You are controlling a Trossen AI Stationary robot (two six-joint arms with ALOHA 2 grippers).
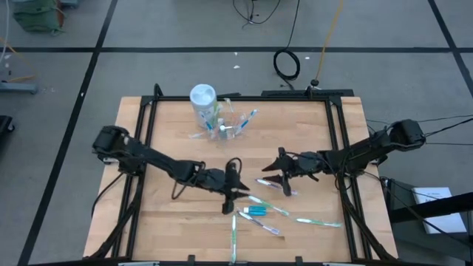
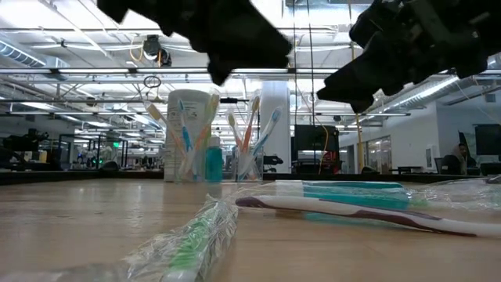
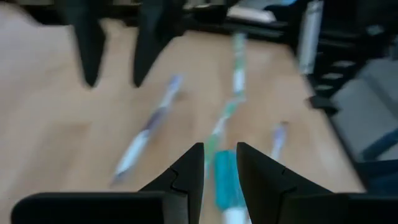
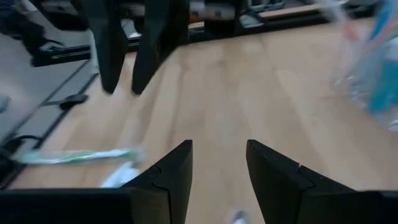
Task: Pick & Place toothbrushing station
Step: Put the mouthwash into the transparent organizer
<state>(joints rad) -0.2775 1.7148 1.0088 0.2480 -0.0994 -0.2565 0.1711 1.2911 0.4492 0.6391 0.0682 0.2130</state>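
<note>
A small blue toothpaste tube (image 1: 256, 210) lies flat on the table among several wrapped toothbrushes (image 1: 318, 220); the low view shows the tube (image 2: 352, 192) behind a purple brush (image 2: 352, 213). My left gripper (image 1: 230, 198) is open and hovers just left of the tube. In the left wrist view its fingers (image 3: 219, 158) stand on either side of the tube (image 3: 225, 183) without touching it. My right gripper (image 1: 275, 179) is open and empty, above a purple brush (image 1: 275, 185). A white cup (image 1: 203, 100) and a clear holder (image 1: 233, 125) with brushes stand at the far middle.
A green wrapped brush (image 1: 234, 236) lies near the front edge, and it also shows in the low view (image 2: 188, 243). The two grippers face each other closely at mid-table. Bare wood (image 1: 162, 214) lies at the table's left and far right.
</note>
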